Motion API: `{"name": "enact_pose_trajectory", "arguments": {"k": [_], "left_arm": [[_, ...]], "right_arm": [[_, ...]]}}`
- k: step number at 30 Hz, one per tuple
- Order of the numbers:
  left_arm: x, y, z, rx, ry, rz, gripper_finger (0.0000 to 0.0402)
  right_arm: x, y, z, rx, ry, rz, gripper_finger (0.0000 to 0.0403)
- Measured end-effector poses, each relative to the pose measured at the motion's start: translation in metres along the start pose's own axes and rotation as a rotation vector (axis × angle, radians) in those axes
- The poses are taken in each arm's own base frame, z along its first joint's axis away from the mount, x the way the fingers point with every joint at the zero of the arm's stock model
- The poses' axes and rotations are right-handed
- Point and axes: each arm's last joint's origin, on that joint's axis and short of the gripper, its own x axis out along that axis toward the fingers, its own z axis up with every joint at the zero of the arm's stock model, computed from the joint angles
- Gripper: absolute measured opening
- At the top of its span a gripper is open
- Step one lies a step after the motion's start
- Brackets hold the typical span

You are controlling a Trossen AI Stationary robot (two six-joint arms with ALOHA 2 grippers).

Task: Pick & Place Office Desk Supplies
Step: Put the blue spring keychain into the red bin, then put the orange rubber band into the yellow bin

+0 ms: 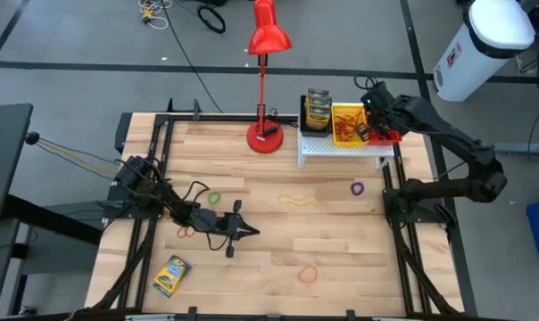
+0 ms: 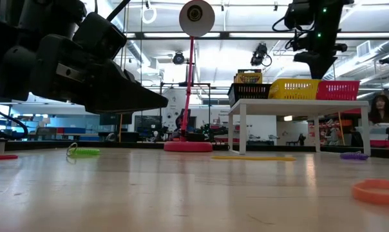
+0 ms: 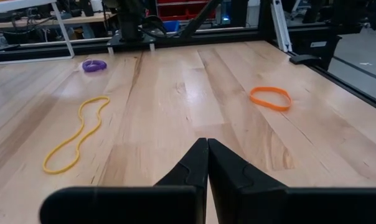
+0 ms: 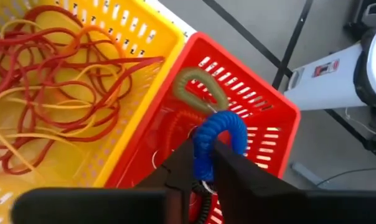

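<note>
My right gripper (image 4: 204,163) hangs over the red mesh bin (image 4: 263,106), shut on a thick blue rubber band (image 4: 224,129). A green band (image 4: 199,87) lies inside that bin. Beside it the yellow bin (image 4: 122,37) holds many red and tan bands. The bins stand on a white shelf (image 1: 341,147), with crayon boxes (image 1: 319,109) in the black bin. My left gripper (image 1: 249,233) waits shut, low over the table's near left. On the table lie a crayon box (image 1: 171,275) and green (image 1: 214,197), tan (image 1: 296,201), purple (image 1: 357,188) and orange (image 1: 307,273) bands. My right gripper pinches the blue band's lower stretch (image 4: 205,155) between its two fingers, coming slanting down from above. The rest of the loop (image 4: 228,124) arches beyond the fingertips over the red bin's inside. I cannot tell whether the band touches the bin.
A tall red desk lamp (image 1: 266,80) stands on the table's far middle, left of the shelf. A small red band (image 1: 186,232) lies beside my left arm. Black frame rails (image 1: 403,250) run along the table's sides. A white cylinder (image 1: 484,45) stands on the floor beyond the right arm.
</note>
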Motion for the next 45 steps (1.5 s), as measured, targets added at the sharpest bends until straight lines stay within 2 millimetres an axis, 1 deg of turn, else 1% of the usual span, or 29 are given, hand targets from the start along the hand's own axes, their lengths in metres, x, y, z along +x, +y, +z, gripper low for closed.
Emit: {"name": "enact_pose_trajectory", "arguments": {"k": [7,10,13,16,19,21,24,27,30,31,33,35,38,39,40,45], "left_arm": [[0.0,0.0,0.0,0.0,0.0,0.0,0.0013],[0.0,0.0,0.0,0.0,0.0,0.0,0.0013],[0.0,0.0,0.0,0.0,0.0,0.0,0.0013],[0.0,0.0,0.0,0.0,0.0,0.0,0.0013],[0.0,0.0,0.0,0.0,0.0,0.001,0.0013],[0.0,0.0,0.0,0.0,0.001,0.001,0.0013],[0.0,0.0,0.0,0.0,0.001,0.001,0.0013],[0.0,0.0,0.0,0.001,0.004,0.001,0.0013],[0.0,0.0,-0.001,0.002,0.006,0.001,0.0013],[0.0,0.0,-0.001,0.002,0.006,0.001,0.0013],[0.0,0.0,-0.001,-0.003,0.006,0.001,0.0013],[0.0,0.001,0.0,-0.008,0.002,0.003,0.0013],[0.001,0.002,0.0,-0.017,0.002,0.008,0.0013],[0.001,0.002,0.0,-0.02,0.002,0.011,0.0013],[0.001,0.002,0.0,-0.021,0.002,0.011,0.0013],[0.001,0.002,0.0,-0.021,0.005,0.009,0.0013]], "right_arm": [[-0.003,-0.002,-0.005,0.016,0.015,-0.002,0.0145],[-0.006,-0.004,-0.006,0.033,0.001,-0.002,0.0165],[-0.012,-0.007,-0.009,0.046,-0.02,0.001,0.0164],[-0.02,-0.011,-0.014,0.093,-0.051,0.014,0.0141],[-0.028,-0.014,-0.02,0.142,-0.079,0.072,0.0113],[-0.032,-0.016,-0.023,0.163,-0.093,0.098,0.0104],[-0.035,-0.018,-0.025,0.179,-0.106,0.114,0.0109],[-0.036,-0.018,-0.025,0.182,-0.113,0.128,0.0129],[-0.037,-0.015,-0.026,0.128,-0.109,0.175,0.0149],[-0.039,-0.012,-0.027,0.107,-0.108,0.201,0.015],[-0.047,-0.001,-0.031,0.041,-0.131,0.246,0.0136],[-0.058,0.012,-0.036,-0.015,-0.178,0.262,0.0104],[-0.077,0.029,-0.048,-0.083,-0.275,0.279,0.0034],[-0.083,0.034,-0.052,-0.105,-0.308,0.29,0.0018],[-0.089,0.04,-0.056,-0.119,-0.339,0.305,0.001],[-0.117,0.072,-0.078,-0.228,-0.46,0.439,0.003]]}}
